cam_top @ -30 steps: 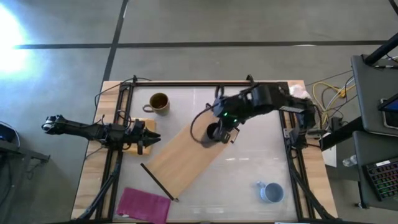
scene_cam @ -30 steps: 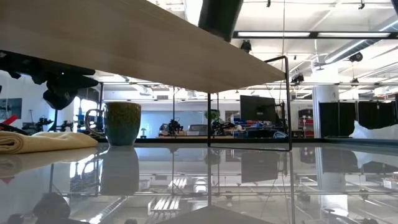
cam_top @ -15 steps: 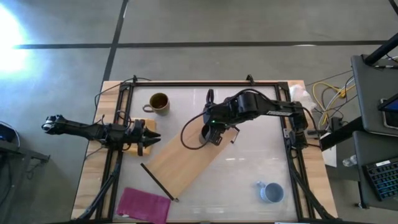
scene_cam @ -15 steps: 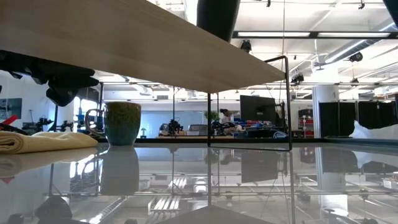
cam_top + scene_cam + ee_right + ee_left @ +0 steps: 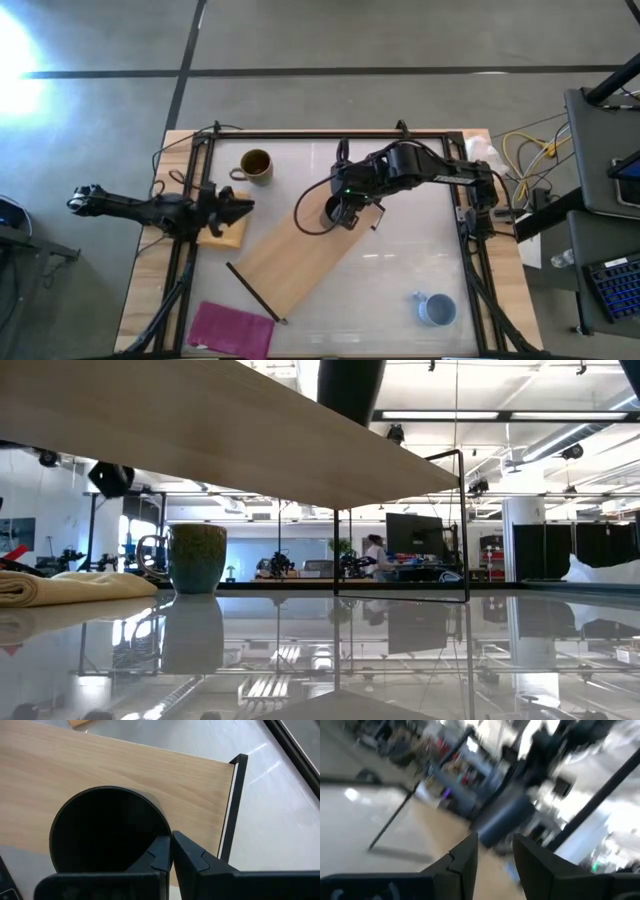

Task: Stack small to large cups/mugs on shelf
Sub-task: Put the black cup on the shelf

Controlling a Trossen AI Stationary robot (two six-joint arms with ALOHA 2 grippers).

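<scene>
Right gripper point(image 5: 341, 213) pinching rim of black cup point(image 5: 335, 212), sitting over shelf point(image 5: 300, 250) upper end, frame middle; shelf running lower left to upper right; brown mug point(image 5: 256, 164) upper left, nearer left gripper point(image 5: 243, 206), fingers slightly apart, holding nothing; blue mug point(image 5: 435, 309) lower right.

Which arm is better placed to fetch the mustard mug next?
Probably the left. Its end effector sits over the orange cloth, just below the mustard mug in the high view, fingers open and empty. The right end effector is at the black cup on the shelf.
</scene>
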